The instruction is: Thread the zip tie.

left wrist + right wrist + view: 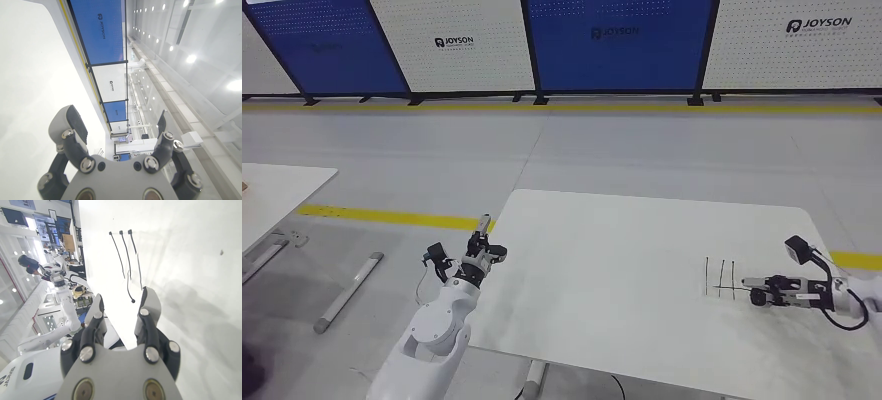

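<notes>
Several black zip ties [128, 256] lie on the white table [622, 270] near its right side. Three lie side by side with their heads away from me, and a fourth zip tie [130, 291] lies closest to my right gripper [122, 293]. That gripper hovers low over the table just short of the ties, open and holding nothing. In the top view the zip ties [720, 276] sit just left of the right gripper [754, 287]. My left gripper [118, 113] is open and empty at the table's left edge [484, 232], far from the ties.
The table's middle is bare white surface. A small dark speck [221, 252] lies on the table off to the side of the ties. Another white table [272, 195] stands off to the left, and blue and white partition panels [622, 40] line the back.
</notes>
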Tool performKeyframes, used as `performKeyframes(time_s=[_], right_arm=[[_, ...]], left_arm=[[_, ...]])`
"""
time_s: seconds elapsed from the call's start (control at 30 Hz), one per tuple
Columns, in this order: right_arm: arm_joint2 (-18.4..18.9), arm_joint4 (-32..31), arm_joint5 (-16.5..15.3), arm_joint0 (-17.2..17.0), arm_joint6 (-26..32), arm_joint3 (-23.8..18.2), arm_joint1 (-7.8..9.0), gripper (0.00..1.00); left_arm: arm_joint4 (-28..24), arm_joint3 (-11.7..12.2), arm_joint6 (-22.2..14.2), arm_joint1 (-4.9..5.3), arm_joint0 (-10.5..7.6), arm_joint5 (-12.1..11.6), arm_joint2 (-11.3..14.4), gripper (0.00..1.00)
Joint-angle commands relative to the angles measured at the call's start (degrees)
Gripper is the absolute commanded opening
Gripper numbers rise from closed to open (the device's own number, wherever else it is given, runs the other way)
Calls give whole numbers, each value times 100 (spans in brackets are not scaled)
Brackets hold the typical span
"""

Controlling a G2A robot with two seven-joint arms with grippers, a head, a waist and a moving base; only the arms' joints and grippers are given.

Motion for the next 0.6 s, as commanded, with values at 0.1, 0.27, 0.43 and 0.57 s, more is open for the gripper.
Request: performKeyframes(time_s=[0.1,0.27,0.43,0.57], right_arm=[[-82,12,0,62,0,132,-29,33],[-181,17,0,125,0,255,-67,27],[-243,67,0,168,0,335,-88,14],[-291,102,0,189,0,378,-95,5]], left_arm=[[0,0,0,0,0,0,0,100],[0,0,0,0,0,0,0,100],[0,0,0,0,0,0,0,100],[0,0,0,0,0,0,0,100]])
